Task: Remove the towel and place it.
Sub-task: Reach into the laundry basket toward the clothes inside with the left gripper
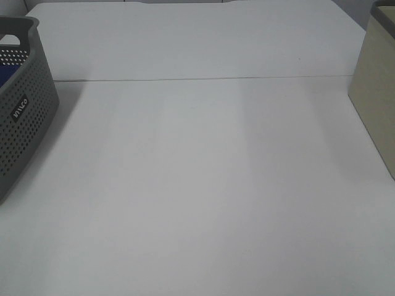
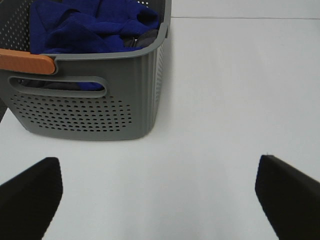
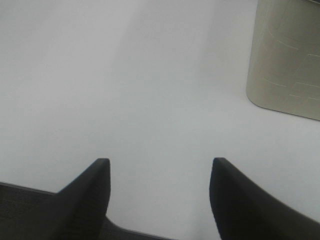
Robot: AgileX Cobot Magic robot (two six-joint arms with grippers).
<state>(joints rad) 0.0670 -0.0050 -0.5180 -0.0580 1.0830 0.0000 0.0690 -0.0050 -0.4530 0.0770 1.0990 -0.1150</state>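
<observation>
Tabletop [image 1: 203,185], white, with a thin seam across its far part, fills the high view. Grey perforated basket [image 2: 90,110] stands at its left edge and a beige bin [image 1: 376,92] at its right edge, well apart. Towel [image 2: 85,25], deep blue, lies bunched inside the basket and shows through the handle slot. Orange strip [image 2: 25,62] sits on the basket rim. Left fingers [image 2: 30,195] are spread wide, near the basket's handle side and clear of it. Right fingers [image 3: 85,200] are apart, tabletop showing between them, bin nearby.
</observation>
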